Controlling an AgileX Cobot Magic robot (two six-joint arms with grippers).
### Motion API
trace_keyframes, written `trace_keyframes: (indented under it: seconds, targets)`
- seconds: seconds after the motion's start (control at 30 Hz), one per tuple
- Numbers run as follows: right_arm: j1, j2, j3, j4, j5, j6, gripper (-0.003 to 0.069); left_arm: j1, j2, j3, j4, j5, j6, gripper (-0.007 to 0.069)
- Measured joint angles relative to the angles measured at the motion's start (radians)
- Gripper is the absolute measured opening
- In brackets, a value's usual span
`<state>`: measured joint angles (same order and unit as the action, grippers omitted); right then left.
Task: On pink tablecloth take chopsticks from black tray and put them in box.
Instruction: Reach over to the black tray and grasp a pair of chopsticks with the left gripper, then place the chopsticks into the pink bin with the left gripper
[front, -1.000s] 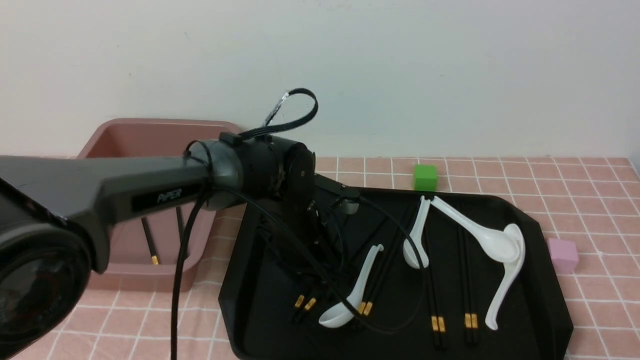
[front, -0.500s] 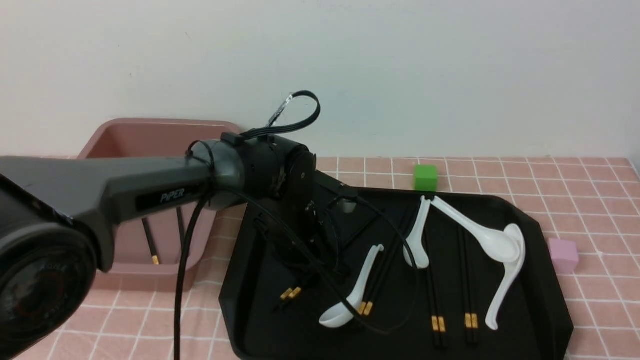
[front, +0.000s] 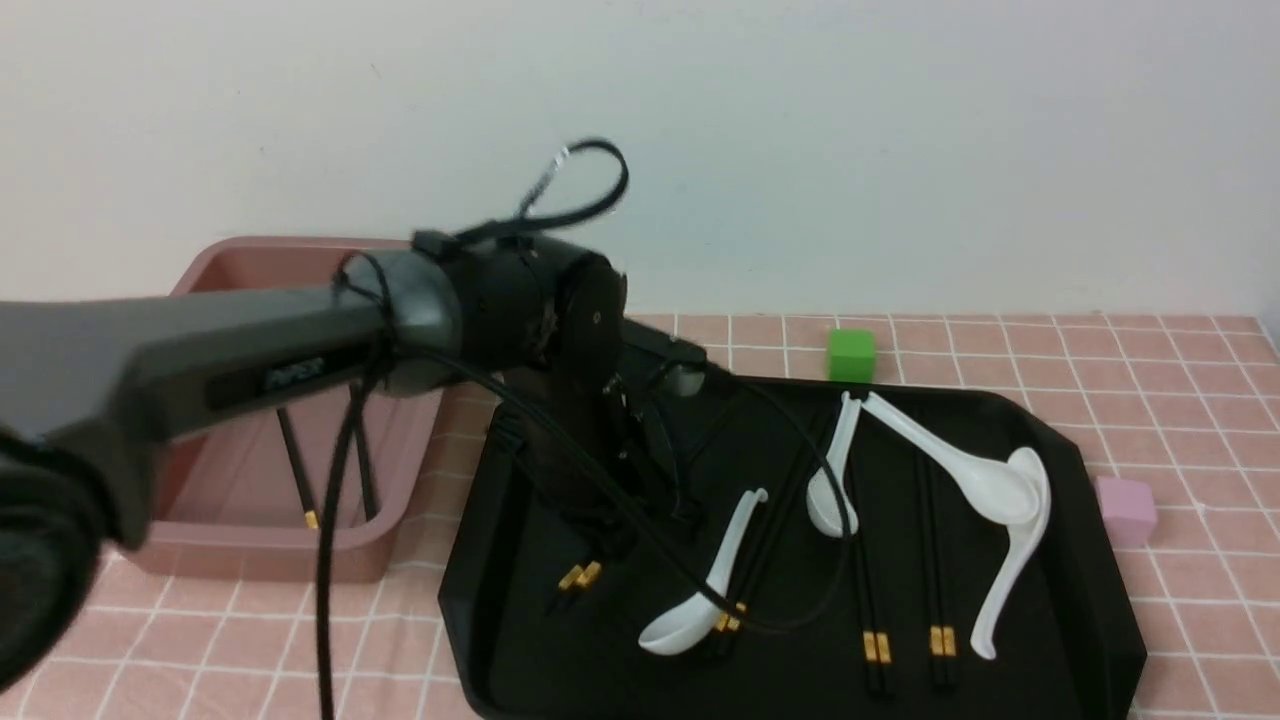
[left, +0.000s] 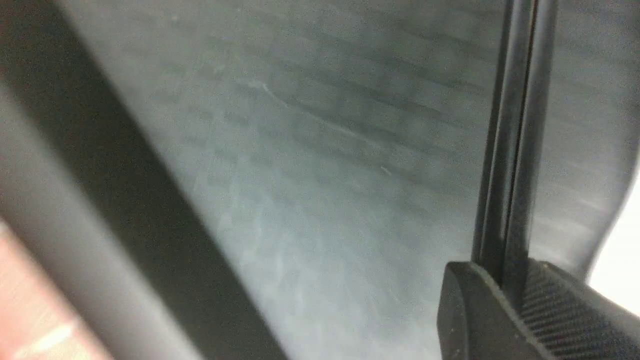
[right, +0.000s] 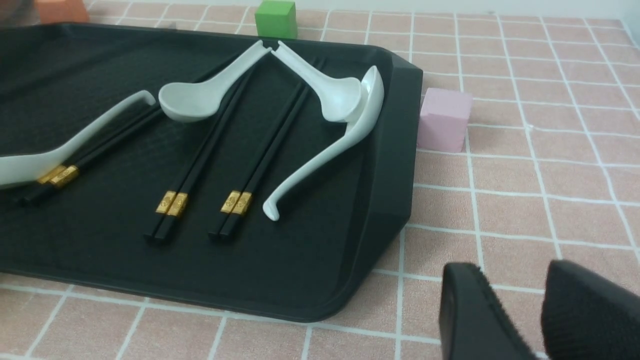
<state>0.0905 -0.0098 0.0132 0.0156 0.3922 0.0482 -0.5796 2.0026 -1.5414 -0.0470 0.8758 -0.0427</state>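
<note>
Plainly, the left gripper (left: 505, 272) is clamped on one pair of chopsticks (left: 515, 125). In the left wrist view its two black fingers (left: 565, 310) press against the sticks from either side. The sticks run side by side out from between them over the glossy floor of the black tray (left: 325, 175). In the front view the pair's gold-banded ends (front: 578, 577) show tilted over the tray's left part, below the arm's wrist and cables, which hide most of the gripper.

The right gripper (right: 515, 272) holds nothing. Its fingers stand a little apart over the pink tablecloth (right: 550, 175), near the tray's corner.

Three more pairs of chopsticks (front: 935, 600) lie on the tray among four white spoons (front: 1000, 490). The box (front: 260, 550) stands on the cloth just left of the tray, with two more sticks (front: 298, 470) leaning inside. A green cube (front: 851, 354) sits behind the tray and a pink cube (front: 1126, 510) sits to its right.
</note>
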Motion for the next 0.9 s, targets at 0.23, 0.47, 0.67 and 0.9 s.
trace_keyframes:
  seconds: [0.23,0.47,0.67,0.9]
  targets:
    - [0.000,0.000,0.000,0.000,0.000,0.000,0.0240,0.025,-0.288,0.143,0.007,0.005,-0.028,0.0113]
    - [0.000,0.000,0.000,0.000,0.000,0.000,0.0240,0.290,-0.440,0.308,0.094,-0.065,-0.086,0.0113]
    - [0.000,0.000,0.000,0.000,0.000,0.000,0.0240,0.454,-0.390,0.327,0.125,-0.136,-0.090,0.0113]
    - [0.000,0.000,0.000,0.000,0.000,0.000,0.0240,0.487,-0.330,0.327,0.176,-0.243,-0.090,0.0113]
